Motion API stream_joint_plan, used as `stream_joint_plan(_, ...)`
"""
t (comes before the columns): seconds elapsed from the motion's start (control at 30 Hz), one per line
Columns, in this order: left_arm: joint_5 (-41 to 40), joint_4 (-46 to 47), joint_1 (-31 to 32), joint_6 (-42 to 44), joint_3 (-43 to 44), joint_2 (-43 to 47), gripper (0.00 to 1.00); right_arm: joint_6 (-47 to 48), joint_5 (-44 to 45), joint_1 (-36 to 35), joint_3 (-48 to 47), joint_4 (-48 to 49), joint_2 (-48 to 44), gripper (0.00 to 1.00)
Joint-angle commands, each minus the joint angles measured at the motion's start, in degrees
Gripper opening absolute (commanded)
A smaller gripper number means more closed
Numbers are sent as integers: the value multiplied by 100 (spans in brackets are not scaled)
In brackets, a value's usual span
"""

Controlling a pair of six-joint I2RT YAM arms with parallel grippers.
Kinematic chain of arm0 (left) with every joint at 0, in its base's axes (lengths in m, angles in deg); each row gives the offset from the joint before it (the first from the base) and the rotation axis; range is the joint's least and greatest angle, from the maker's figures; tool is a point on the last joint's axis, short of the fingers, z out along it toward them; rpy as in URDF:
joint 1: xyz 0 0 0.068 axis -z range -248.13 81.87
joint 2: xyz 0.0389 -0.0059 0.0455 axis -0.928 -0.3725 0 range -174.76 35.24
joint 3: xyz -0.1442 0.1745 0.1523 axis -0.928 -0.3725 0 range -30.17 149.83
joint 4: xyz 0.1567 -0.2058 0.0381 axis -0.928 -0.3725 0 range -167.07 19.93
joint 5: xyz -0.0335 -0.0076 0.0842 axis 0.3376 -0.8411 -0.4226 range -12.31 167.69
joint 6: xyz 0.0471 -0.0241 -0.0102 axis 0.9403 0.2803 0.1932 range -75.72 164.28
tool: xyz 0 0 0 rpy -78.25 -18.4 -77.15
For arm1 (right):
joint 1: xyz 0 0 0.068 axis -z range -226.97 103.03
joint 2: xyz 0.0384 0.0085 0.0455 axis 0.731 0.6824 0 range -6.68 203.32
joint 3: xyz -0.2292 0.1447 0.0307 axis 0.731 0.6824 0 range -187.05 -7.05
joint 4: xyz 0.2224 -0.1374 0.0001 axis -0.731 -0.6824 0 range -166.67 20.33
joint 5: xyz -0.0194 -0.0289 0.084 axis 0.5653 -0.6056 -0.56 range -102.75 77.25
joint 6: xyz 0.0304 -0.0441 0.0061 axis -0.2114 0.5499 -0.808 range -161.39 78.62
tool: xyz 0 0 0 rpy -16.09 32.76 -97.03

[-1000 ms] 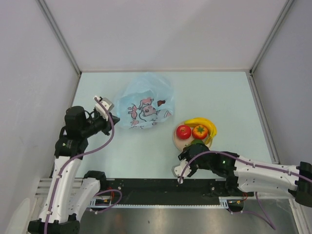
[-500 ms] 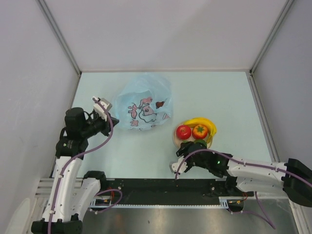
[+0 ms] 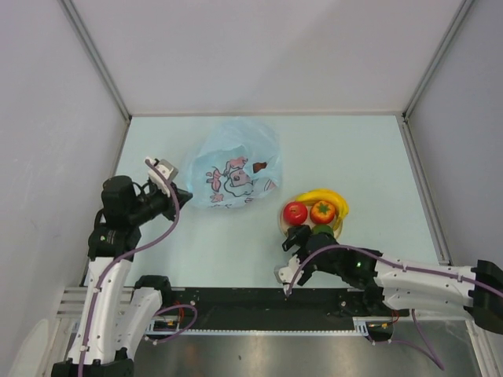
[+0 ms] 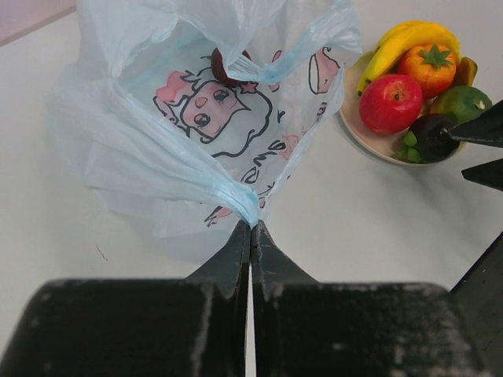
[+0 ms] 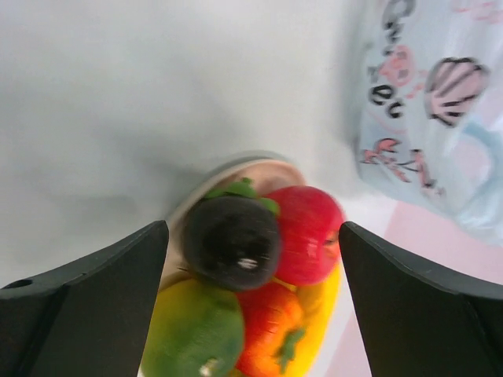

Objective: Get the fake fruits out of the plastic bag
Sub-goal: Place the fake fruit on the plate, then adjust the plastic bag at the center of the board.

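The light-blue plastic bag (image 3: 232, 169) lies at the table's back left. My left gripper (image 4: 251, 228) is shut on its near edge, which is bunched between the jaws. A dark fruit (image 4: 228, 67) shows inside the bag near its top. On the beige plate (image 4: 357, 129) lie a banana (image 4: 413, 39), an orange fruit (image 4: 428, 67), a red apple (image 4: 391, 102), a green fruit (image 4: 462, 102) and a dark purple fruit (image 4: 428, 135). My right gripper (image 5: 251, 228) is open and empty, close above the plate's near edge, with the dark purple fruit (image 5: 232, 239) between its fingers' line of sight.
Grey walls and metal posts bound the pale table on three sides. The plate (image 3: 284, 226) sits right of the bag with a strip of bare table between them. The arm bases and a black rail run along the near edge.
My right gripper has shifted slightly by the plate's near rim. My left gripper has barely moved, holding the bag's edge; the bag has shifted a little.
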State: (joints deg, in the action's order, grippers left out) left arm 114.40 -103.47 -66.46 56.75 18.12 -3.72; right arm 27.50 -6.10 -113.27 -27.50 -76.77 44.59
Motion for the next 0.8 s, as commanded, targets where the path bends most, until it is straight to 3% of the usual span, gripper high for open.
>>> stream_joint_plan(0.0, 249, 203, -53, -175, 5, 134, 0, -243, -171, 3, -985, -798, -459, 94)
stream_joint_plan(0.07, 267, 203, -44, -166, 5, 169, 0, -384, -976, 380, -1461, -1222, -810, 95)
stream_joint_plan(0.2, 293, 221, -44, -201, -4, 231, 0, -559, -1404, 890, -1734, -1444, -1066, 100)
stream_joint_plan(0.33, 345, 273, -53, -341, 14, 266, 0, -1761, -1106, 1215, -2234, -795, -426, 100)
stream_joint_plan(0.47, 460, 98, -44, -605, -39, 345, 0, -3595, -675, 1339, -3340, -145, 829, 95)
stream_joint_plan(0.53, 417, 71, -44, -597, -101, 415, 0, -3977, -674, 1366, -3527, 470, 1086, 95)
stream_joint_plan(0.63, 398, 63, -44, -570, -101, 460, 0, -4216, -937, 1304, -3851, 1130, 1683, 85)
stream_joint_plan(0.77, 434, 98, -44, -491, -136, 503, 0, -4979, -1044, 1365, -4896, 974, 2869, 69)
